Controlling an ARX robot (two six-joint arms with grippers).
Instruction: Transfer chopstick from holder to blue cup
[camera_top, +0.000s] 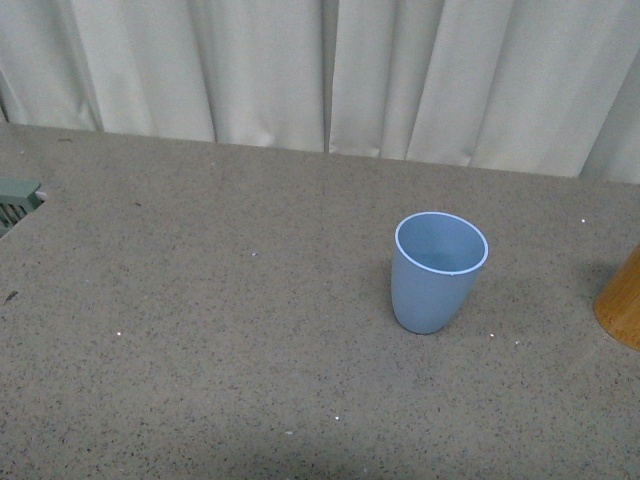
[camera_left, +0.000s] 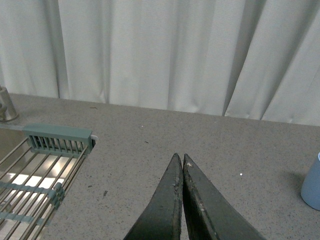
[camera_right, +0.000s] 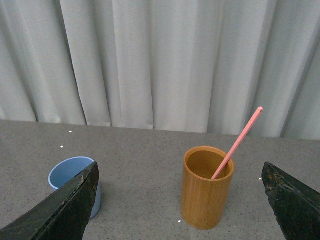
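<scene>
The light blue cup (camera_top: 438, 270) stands upright and empty on the speckled counter, right of centre in the front view. It also shows in the right wrist view (camera_right: 71, 175) and at the edge of the left wrist view (camera_left: 313, 182). An orange-brown wooden holder (camera_right: 207, 186) stands beside it, cut off at the front view's right edge (camera_top: 622, 300). One salmon-pink chopstick (camera_right: 237, 142) leans in the holder. My right gripper (camera_right: 180, 200) is open and empty, facing the holder from a distance. My left gripper (camera_left: 181, 165) is shut and empty over bare counter. Neither arm shows in the front view.
A sink with a wire rack (camera_left: 35, 175) and a grey-green slotted piece (camera_left: 59, 139) lies at the counter's left; its corner shows in the front view (camera_top: 15, 200). A faucet base (camera_left: 6, 105) stands behind it. White curtains (camera_top: 320, 70) hang behind the counter.
</scene>
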